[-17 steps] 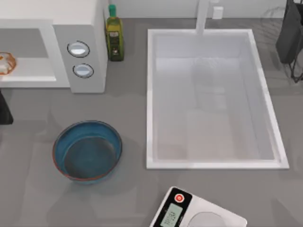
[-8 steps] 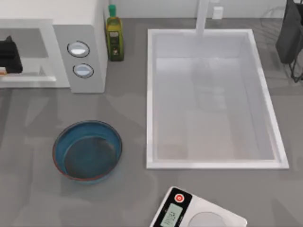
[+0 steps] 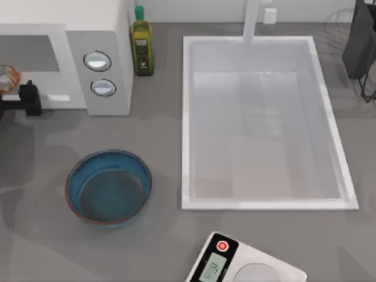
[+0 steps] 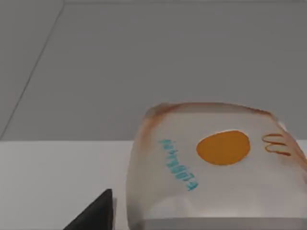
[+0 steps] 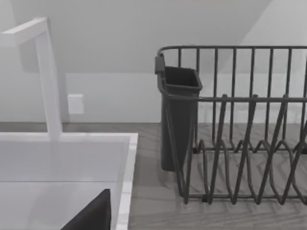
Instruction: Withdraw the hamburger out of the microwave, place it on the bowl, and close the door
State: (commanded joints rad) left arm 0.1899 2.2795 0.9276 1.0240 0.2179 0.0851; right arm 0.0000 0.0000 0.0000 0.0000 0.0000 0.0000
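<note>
Left gripper (image 3: 23, 97) sits at the top view's far left edge, at the mouth of the open microwave (image 3: 100, 64), just in front of the white cavity floor. Whether its claw is spread or pinching cannot be told; one dark fingertip (image 4: 93, 215) shows in the left wrist view, just beside the hamburger (image 4: 216, 172) but not clearly touching it.

Hamburger (image 3: 7, 79) lies inside the microwave cavity at the left edge, on the white floor. Close up it reads as a whitish lump with brown edging, an orange spot and teal lettering.

Bowl (image 3: 108, 187) stands on the grey table in front of the microwave, well apart from the gripper, nothing in it.

An oil bottle (image 3: 141, 41) stands upright just beside the microwave's right wall. Sink (image 3: 264, 123) takes the middle right. Scale (image 3: 244, 264) at the near edge.

Right arm parked at far right; its wrist view looks at a dish rack (image 5: 235, 124) beside the sink (image 5: 62, 163). One finger (image 5: 93, 215) shows; its claw state cannot be told.
</note>
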